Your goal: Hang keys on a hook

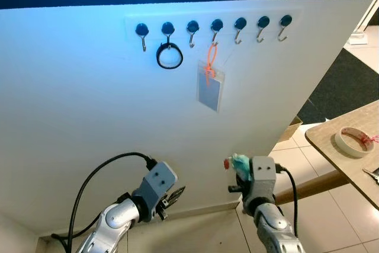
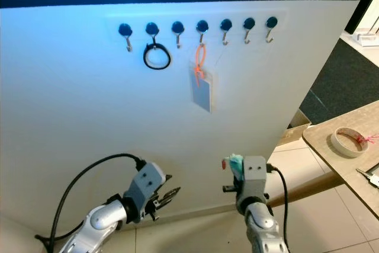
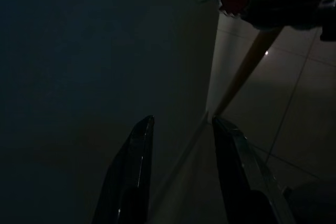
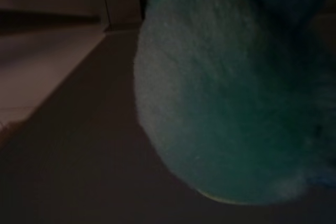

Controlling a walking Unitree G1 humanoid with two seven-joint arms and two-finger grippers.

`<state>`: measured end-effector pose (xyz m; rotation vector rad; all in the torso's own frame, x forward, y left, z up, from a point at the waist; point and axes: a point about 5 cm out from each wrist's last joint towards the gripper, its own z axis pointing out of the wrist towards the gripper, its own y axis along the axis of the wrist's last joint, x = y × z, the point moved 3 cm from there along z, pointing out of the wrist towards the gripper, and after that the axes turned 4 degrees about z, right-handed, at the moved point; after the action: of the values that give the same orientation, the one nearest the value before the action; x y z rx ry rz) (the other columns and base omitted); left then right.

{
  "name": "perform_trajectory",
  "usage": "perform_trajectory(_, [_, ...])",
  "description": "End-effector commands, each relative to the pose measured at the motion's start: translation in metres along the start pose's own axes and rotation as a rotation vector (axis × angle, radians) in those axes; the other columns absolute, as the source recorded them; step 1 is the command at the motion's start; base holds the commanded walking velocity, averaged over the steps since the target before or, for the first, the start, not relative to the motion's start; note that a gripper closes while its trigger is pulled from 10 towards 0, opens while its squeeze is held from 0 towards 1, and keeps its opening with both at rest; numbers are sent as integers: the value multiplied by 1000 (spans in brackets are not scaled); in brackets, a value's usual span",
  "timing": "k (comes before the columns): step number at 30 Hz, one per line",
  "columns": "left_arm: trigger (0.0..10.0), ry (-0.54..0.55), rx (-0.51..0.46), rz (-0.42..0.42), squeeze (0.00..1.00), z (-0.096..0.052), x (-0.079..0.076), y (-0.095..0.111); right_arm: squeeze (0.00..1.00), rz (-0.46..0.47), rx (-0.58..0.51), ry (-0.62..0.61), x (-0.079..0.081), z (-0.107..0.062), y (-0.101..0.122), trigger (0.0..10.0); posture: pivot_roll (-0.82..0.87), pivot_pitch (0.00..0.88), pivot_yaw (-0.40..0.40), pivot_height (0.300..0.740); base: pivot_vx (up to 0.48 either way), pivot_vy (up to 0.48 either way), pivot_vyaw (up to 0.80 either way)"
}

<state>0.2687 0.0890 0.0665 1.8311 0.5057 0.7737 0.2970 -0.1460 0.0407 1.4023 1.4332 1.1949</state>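
A white wall panel [image 1: 89, 117] takes up most of the head views, with a row of seven dark-capped hooks [image 1: 217, 26] near its top. A black ring [image 1: 169, 57] hangs from the second hook from the left, and a clear card holder [image 1: 209, 90] on an orange loop [image 1: 209, 63] hangs from the fourth. At the right, a wooden table [image 1: 331, 140] carries a roll of tape [image 1: 352, 141], above a tiled floor [image 1: 320, 205]. Low in front of the panel, the left gripper [image 1: 172, 197] points at it with its two fingers [image 3: 131, 182] apart and nothing between them. The right gripper [image 1: 235, 167], just beside it and well below the hooks, holds the keys' fluffy teal keychain [image 1: 241, 163], which has a red tag [image 1: 226, 163] at its side; the teal fluff [image 4: 220, 93] sits right against the wrist camera. Its fingers are hidden by the fluff, so how they stand on it cannot be told, and the keys themselves cannot be made out
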Motion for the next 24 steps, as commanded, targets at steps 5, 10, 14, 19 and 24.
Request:
perform_trajectory(5, [10000,23,-72,-4,0,3,-1,15,0,-81,-180,42,15,-5,34,0,37,96,-22,740,0,0,0])
perform_trajectory(10, [10000,18,-88,9,0,3,-2,18,0,-120,-354,47,23,-9,75,0,35,97,-20,740,0,0,0])
perform_trajectory(14, [10000,2,-113,5,0,3,-4,22,0,-147,-479,52,28,-15,103,0,34,98,-20,740,0,0,0])
perform_trajectory(19, [10000,-11,-140,-2,0,2,-7,26,0,-180,-618,42,32,-24,135,0,35,103,-22,740,0,0,0])
perform_trajectory(24, [10000,-7,-152,-2,0,2,-6,29,0,-185,-682,17,31,-25,155,0,39,109,-24,740,0,0,0])
